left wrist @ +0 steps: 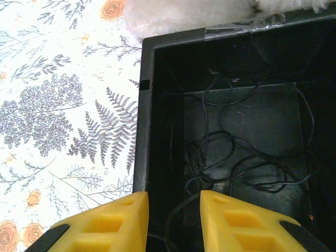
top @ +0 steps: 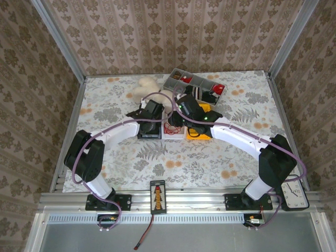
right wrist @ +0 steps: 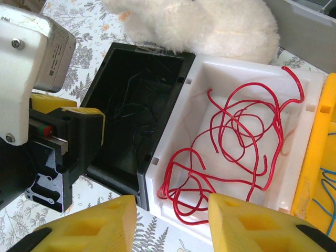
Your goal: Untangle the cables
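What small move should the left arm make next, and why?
Probably close the left end effector on the black cable in the black bin. Its jaws stand apart, and the black cable lies loose on the bin floor, one strand passing between them.

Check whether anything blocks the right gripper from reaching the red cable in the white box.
Nothing visible does. The red cable lies loose in the lidless white box, just beyond the open fingers of the right gripper. The left gripper hangs off to the side over the black box, clear of that path.
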### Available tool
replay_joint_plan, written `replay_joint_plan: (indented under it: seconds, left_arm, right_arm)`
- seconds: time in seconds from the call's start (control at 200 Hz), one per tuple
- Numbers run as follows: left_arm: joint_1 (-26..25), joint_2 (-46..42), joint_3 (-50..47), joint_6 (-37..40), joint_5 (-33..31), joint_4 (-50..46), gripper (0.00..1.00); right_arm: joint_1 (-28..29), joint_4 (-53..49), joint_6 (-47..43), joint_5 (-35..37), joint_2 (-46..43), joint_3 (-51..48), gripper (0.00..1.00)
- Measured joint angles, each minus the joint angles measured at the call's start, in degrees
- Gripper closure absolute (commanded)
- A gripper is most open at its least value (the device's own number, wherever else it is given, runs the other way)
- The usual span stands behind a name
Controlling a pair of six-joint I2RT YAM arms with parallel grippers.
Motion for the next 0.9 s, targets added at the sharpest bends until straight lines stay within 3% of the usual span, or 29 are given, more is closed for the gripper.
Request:
replay_joint_plan:
  seconds: [0.28, 0.51, 0.595, 0.9]
  left_arm:
    - [0.00, 0.11, 0.00, -0.50, -0.39, -0.83, 0.74]
    - [0.00, 2.69, 0.02, -1.25, -0.33, -0.96, 0.89]
    - [0.00, 3.43, 0.48, -1.44, -0.39, -1.70, 1.00]
    - [-1.36, 3.72, 5.68, 2.03, -7.39, -4.50, 1.00]
  right_arm:
    - [-0.28, 0.00, -0.02, 0.00, 0.00, 0.00, 0.59]
    - [-0.55, -0.07, -0.02, 0.00, 0.00, 0.00, 0.59]
    - [-0.74, -0.09, -0.02, 0.02, -0.09, 0.00, 0.59]
    - [-0.87, -0.04, 0.00, 0.04, -1.70, -0.46, 0.59]
